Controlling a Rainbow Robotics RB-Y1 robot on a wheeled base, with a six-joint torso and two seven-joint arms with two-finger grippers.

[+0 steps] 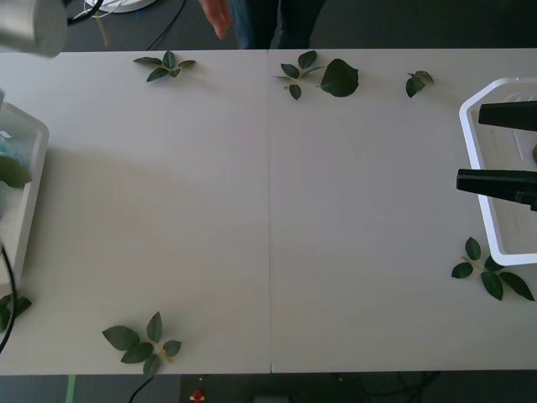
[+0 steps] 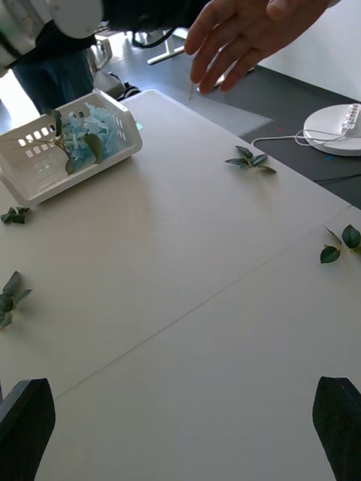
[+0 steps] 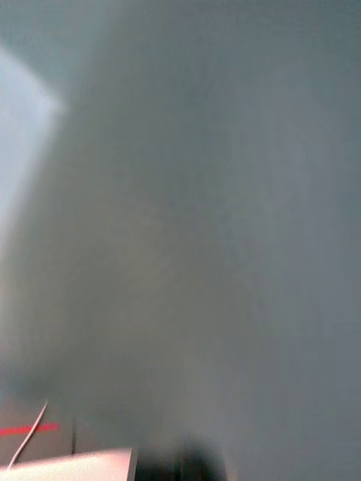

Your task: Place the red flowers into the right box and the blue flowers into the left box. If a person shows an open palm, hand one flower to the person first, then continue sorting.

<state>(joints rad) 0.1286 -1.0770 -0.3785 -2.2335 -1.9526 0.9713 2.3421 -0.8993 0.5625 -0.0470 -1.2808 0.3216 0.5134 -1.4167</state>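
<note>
The left box (image 1: 25,193) (image 2: 45,176) stands at the table's left edge with blue flowers (image 2: 86,131) (image 1: 10,164) lying in it. At the right edge is the right box (image 1: 495,243); my right gripper (image 1: 470,148) (image 2: 180,436) hovers over its left rim, black fingers open and nothing between them. The red flowers are out of view. A person's hand (image 2: 241,34) (image 1: 216,17) reaches over the table's far edge with its fingers stretched out. My left arm (image 1: 29,25) is raised at the far left corner.
Loose green leaf sprigs lie on the white table (image 1: 268,218): near the far edge (image 1: 166,65) (image 1: 323,75) (image 1: 418,81), at the front left (image 1: 141,344) and beside the right box (image 1: 491,273). A white round device (image 2: 335,131) with cables sits on the floor beyond.
</note>
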